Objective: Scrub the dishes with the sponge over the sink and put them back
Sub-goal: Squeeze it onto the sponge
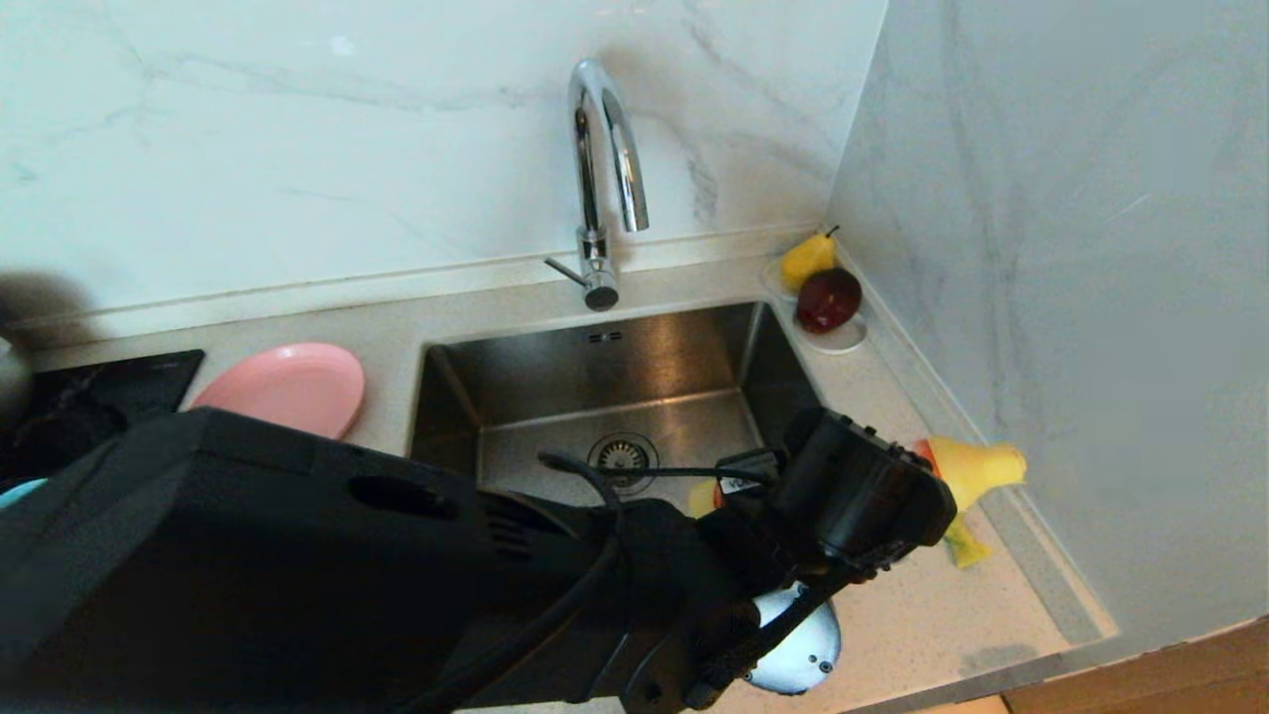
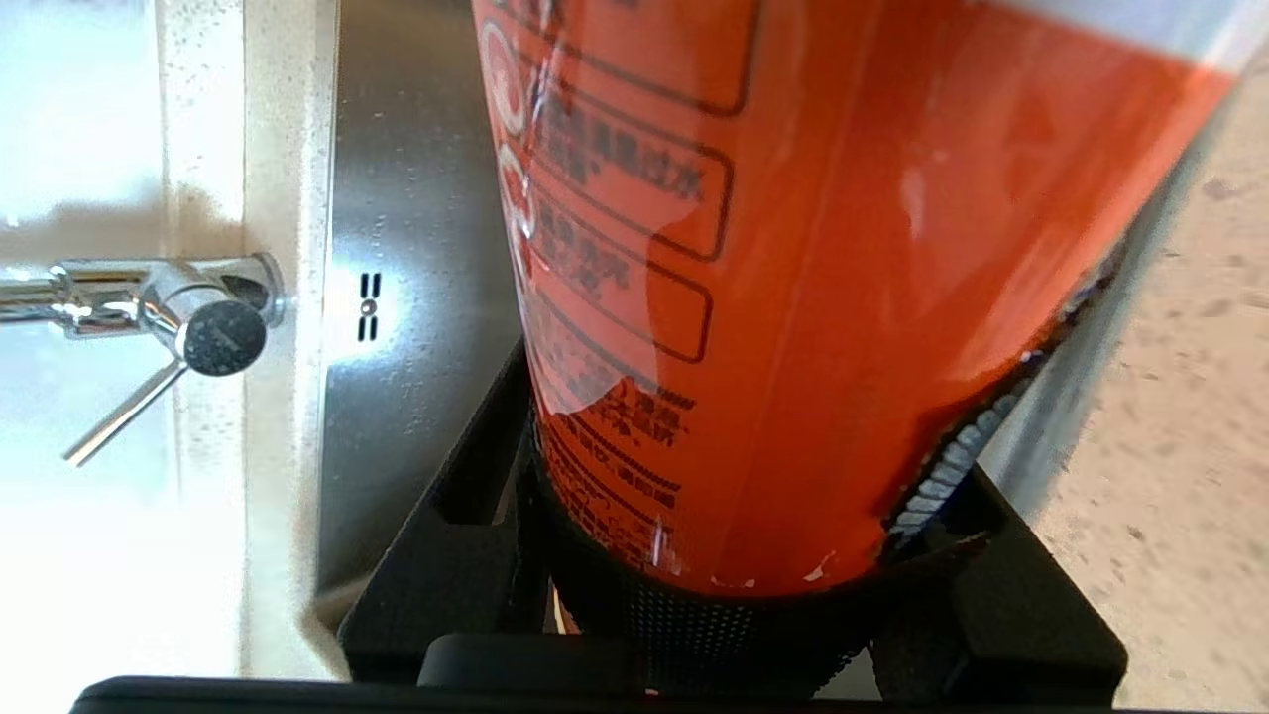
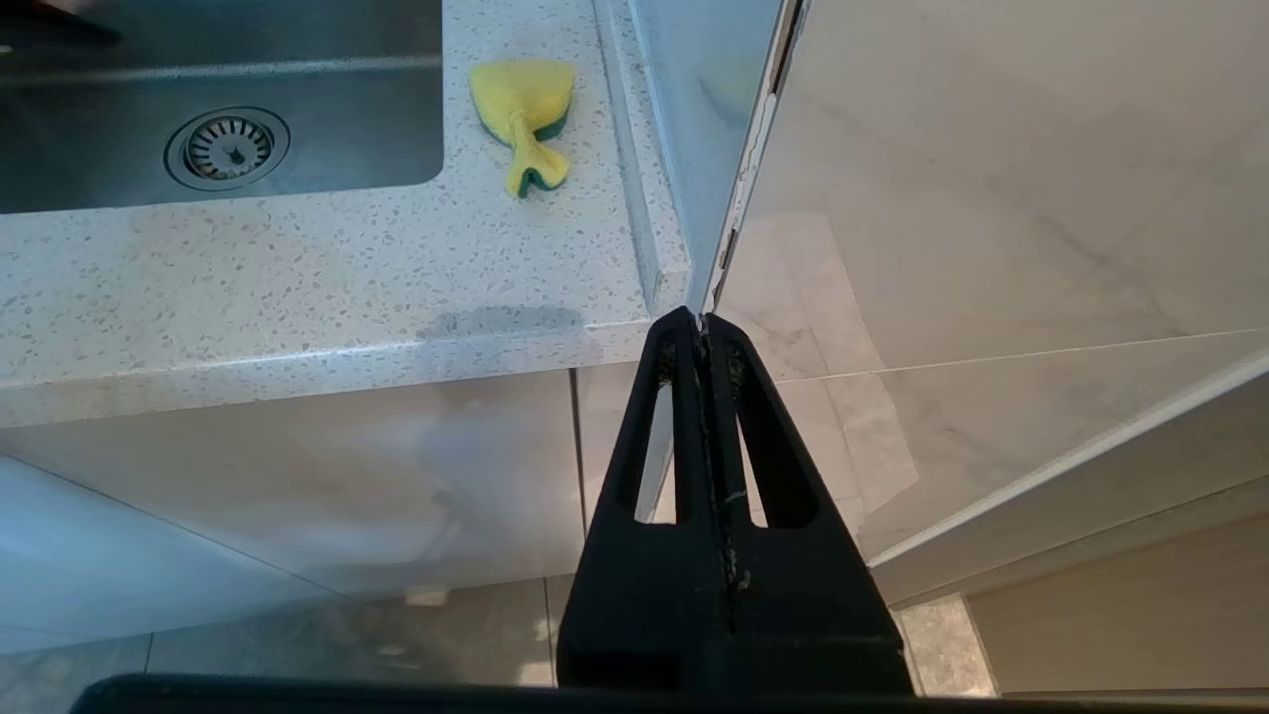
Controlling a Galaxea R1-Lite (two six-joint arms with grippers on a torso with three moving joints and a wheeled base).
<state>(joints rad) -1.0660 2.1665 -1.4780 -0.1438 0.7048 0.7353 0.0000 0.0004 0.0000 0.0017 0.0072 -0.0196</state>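
Note:
My left gripper [image 2: 734, 486] is shut on an orange bottle [image 2: 793, 248] with printed labels; its black fingers [image 2: 466, 486] press both sides. In the head view the bottle's yellow cap [image 1: 977, 468] points toward the right wall, above the counter to the right of the sink [image 1: 595, 397]. The yellow-and-green sponge [image 3: 522, 104] lies on the counter just under it, with an edge [image 1: 960, 547] peeking out. A pink plate [image 1: 288, 387] rests on the counter left of the sink. A teal-blue edge [image 1: 20, 491] shows at the far left, mostly hidden by my arm. My right gripper [image 3: 702, 327] is shut and empty, parked higher than the counter, just past its front edge.
The chrome arched tap [image 1: 605, 149] stands behind the sink, and a drain strainer [image 1: 622, 456] sits in the basin floor. A yellow pear [image 1: 808, 258] and a red apple [image 1: 828, 297] sit on a white saucer [image 1: 843, 342] in the back right corner. A black hob [image 1: 109, 387] lies far left.

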